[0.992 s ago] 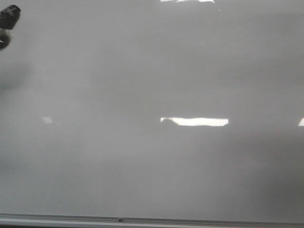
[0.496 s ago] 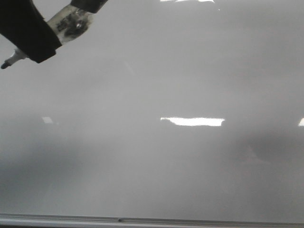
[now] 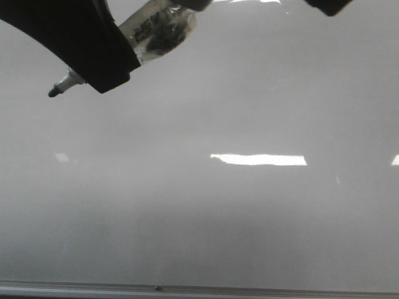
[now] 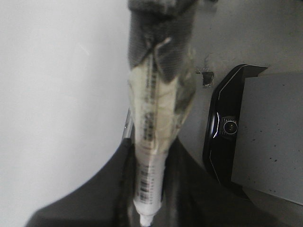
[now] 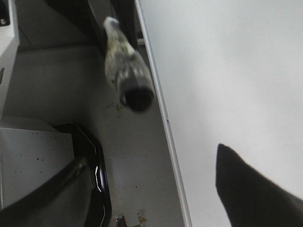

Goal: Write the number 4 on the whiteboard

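The whiteboard (image 3: 237, 212) fills the front view, glossy grey-white with a thin metal edge strip (image 3: 156, 288) along its near side. The number 4 is out of view. My left gripper (image 3: 103, 75) reaches in at the top left and is shut on a tape-wrapped white marker (image 3: 156, 30). The marker's dark tip (image 3: 53, 92) points left, over the board. In the left wrist view the marker (image 4: 150, 156) sits clamped between the dark fingers (image 4: 94, 208). My right gripper (image 5: 147, 198) is open and holds nothing. Only its corner (image 3: 327, 5) shows at the top of the front view.
Bright light reflections (image 3: 259, 159) lie across the board. In the wrist views a black-rimmed camera unit (image 4: 227, 127) on a grey speckled base (image 4: 270, 137) sits on the floor beside the board's edge strip (image 5: 163, 118).
My left gripper has moved in from the top left corner, rightward and slightly higher, bringing the marker over the board. A corner of the right gripper has entered at the top right.
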Tool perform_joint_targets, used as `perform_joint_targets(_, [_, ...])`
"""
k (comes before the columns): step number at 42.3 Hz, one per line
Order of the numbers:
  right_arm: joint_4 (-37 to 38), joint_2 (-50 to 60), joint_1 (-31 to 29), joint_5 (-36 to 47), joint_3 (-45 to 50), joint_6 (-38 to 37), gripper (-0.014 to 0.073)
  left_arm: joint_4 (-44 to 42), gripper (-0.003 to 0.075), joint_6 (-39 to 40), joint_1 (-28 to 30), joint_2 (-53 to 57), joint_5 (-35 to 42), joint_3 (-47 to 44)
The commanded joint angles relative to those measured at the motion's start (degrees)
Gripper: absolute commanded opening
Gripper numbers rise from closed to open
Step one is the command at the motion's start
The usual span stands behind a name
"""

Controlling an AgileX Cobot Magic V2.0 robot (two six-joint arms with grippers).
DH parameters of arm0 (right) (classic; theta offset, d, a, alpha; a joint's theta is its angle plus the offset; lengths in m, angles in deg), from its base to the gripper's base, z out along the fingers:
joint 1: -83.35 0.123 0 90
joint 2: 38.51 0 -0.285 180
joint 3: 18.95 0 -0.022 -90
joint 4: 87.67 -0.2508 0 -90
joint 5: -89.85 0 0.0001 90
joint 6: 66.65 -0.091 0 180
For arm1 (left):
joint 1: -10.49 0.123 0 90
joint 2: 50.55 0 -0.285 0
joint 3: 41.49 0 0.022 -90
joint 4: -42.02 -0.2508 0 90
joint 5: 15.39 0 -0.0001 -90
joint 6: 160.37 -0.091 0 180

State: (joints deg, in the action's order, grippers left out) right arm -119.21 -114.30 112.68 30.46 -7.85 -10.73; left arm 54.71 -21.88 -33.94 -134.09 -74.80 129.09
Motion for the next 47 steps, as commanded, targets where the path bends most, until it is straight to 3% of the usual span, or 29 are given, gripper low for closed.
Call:
perform_joint_targets(1, [-2.5,-1.3,3.6,1.5,-3.9,0.7,0.0559,0.6,-0.002,0.0,-1.4,1.4,2.3,1.9])
perform_joint_targets(6, [-2.5,-4.6,8.3,1.9,-6.3,0.7,0.0559,0.6,-0.002,0.0,-1.6,1.4,2.4,1.9])
perform_joint_targets(15, [-2.5,-6.0,9.0,3.8,-6.3,0.7,0.0543,0.6,-0.002,0.0,-1.6,1.4,2.7,1.9])
perform_joint_targets(36, [-2.2,-6.0,8.9,3.8,-6.3,0.7,0.0045,0.6,-0.0006,0.0,-1.6,1.4,2.8,1.9])
perform_joint_targets(40, [-2.2,-6.0,8.9,3.7,-6.3,0.7,-0.0016,0.6,0.011,0.2,-1.6,1.4,2.8,1.9])
perform_joint_targets(45, [-2.1,-6.0,8.9,3.4,-6.3,0.5,-0.0047,0.6,0.0347,0.4,-1.6,1.4,3.1,1.9])
perform_joint_targets(47, [-1.2,-6.0,8.9,3.4,-6.3,0.2,-0.005,0.4,0.0405,0.4,-1.4,1.7,3.1,1.9])
